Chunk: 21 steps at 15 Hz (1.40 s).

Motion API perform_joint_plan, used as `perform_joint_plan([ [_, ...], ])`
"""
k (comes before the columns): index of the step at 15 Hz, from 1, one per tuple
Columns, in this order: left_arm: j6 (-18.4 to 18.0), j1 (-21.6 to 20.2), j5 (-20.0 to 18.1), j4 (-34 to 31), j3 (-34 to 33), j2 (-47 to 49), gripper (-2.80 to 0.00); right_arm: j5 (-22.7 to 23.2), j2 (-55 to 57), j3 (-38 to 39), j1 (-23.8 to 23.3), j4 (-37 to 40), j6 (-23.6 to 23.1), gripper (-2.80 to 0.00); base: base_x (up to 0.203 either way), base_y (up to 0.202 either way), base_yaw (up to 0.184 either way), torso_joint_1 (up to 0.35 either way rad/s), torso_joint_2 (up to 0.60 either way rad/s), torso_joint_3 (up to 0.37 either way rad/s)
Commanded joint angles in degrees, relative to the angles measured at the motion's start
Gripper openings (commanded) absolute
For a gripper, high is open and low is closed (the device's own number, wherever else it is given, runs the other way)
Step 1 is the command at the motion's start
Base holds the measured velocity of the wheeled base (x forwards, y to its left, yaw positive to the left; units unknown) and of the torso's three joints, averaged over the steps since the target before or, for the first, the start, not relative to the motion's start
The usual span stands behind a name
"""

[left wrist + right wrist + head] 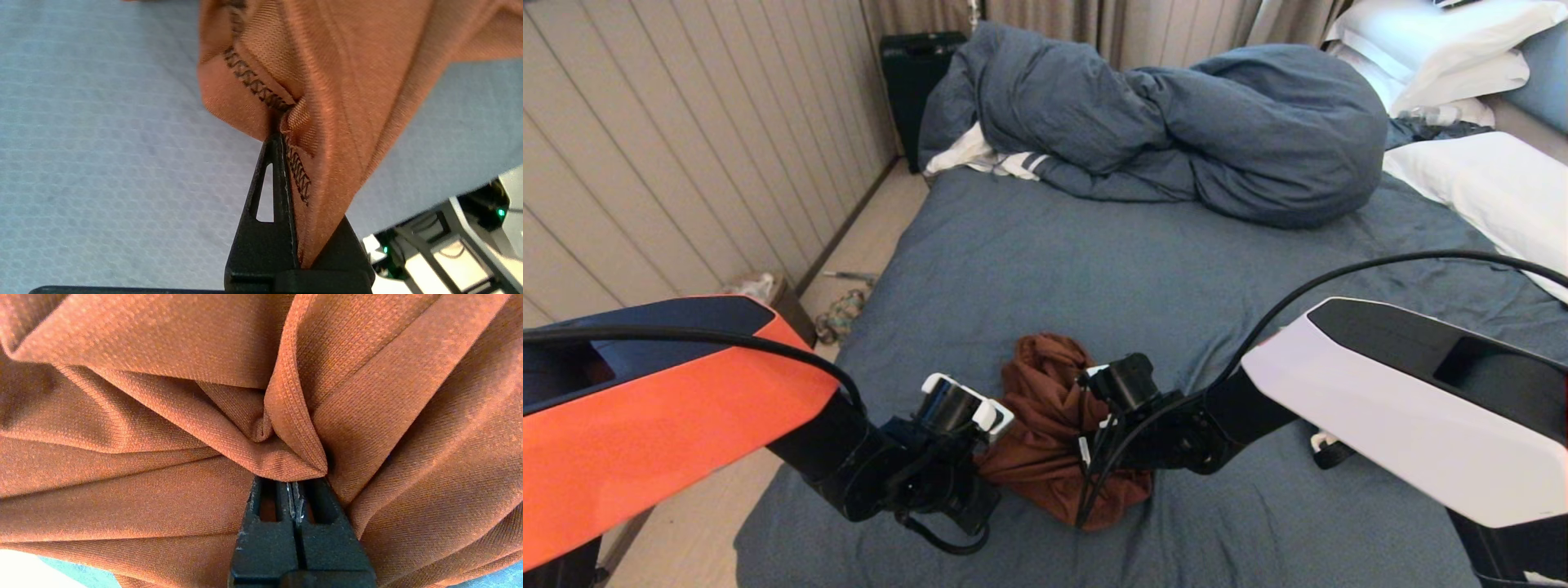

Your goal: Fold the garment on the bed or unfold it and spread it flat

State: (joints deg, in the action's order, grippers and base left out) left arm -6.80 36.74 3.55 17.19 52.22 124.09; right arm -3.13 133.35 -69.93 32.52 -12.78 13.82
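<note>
A rust-brown garment (1045,408) lies bunched in a heap on the slate-blue sheet of the bed (1143,269), near the front edge. My left gripper (990,453) comes in from its left side and is shut on a stitched seam edge of the garment (335,73); the cloth runs between the black fingers (269,192) at the gripper (286,139). On the heap's right side my right gripper (1088,441) is shut, and its tips (292,484) vanish under a hemmed fold of the garment (163,355), with creases fanning out from them.
A bunched blue duvet (1176,122) fills the far side of the bed, with a white striped cloth (996,159) under it. White pillows (1486,180) lie at the right. Left of the bed are a strip of floor (866,245), a panelled wall and a black case (915,73).
</note>
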Motion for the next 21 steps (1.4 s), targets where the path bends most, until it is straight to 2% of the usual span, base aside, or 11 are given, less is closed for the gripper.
perform_joint_plan([
  [1, 0.4, 0.0, 0.23, 3.31, -1.18, -0.07, -2.71, -0.12, -0.48, -0.12, 0.0, -0.14, 0.15, -2.8, 0.0, 0.0, 0.0, 0.0, 0.0, 0.0],
  [2, 0.56, 0.0, 0.66, 5.02, -1.32, -0.03, 0.0, -0.12, -0.67, -0.21, 0.0, -0.2, 0.15, -2.8, 0.0, 0.0, 0.0, 0.0, 0.0, 0.0],
  [5, 4.23, -0.79, 1.45, 5.5, -0.92, -1.86, 0.0, -0.12, -1.97, -1.23, -0.18, -0.23, 0.19, -2.8, 0.0, 0.0, 0.0, 0.0, 0.0, 0.0],
  [9, 8.47, -3.45, 1.4, 5.52, -0.93, -9.16, 0.0, -0.04, -8.08, -1.36, -0.48, -0.14, 0.29, -2.8, 0.0, 0.0, 0.0, 0.0, 0.0, 0.0],
  [18, 11.22, -16.39, -0.19, 4.63, 1.3, -27.01, 0.0, -0.26, -29.61, -2.74, -0.47, 0.54, -0.03, -2.8, 0.0, 0.0, 0.0, 0.0, 0.0, 0.0],
  [21, 12.13, -19.48, -0.21, 1.78, 1.11, -35.01, 0.0, -1.04, -38.69, -3.34, -0.51, 4.42, -0.03, -2.8, 0.0, 0.0, 0.0, 0.0, 0.0, 0.0],
])
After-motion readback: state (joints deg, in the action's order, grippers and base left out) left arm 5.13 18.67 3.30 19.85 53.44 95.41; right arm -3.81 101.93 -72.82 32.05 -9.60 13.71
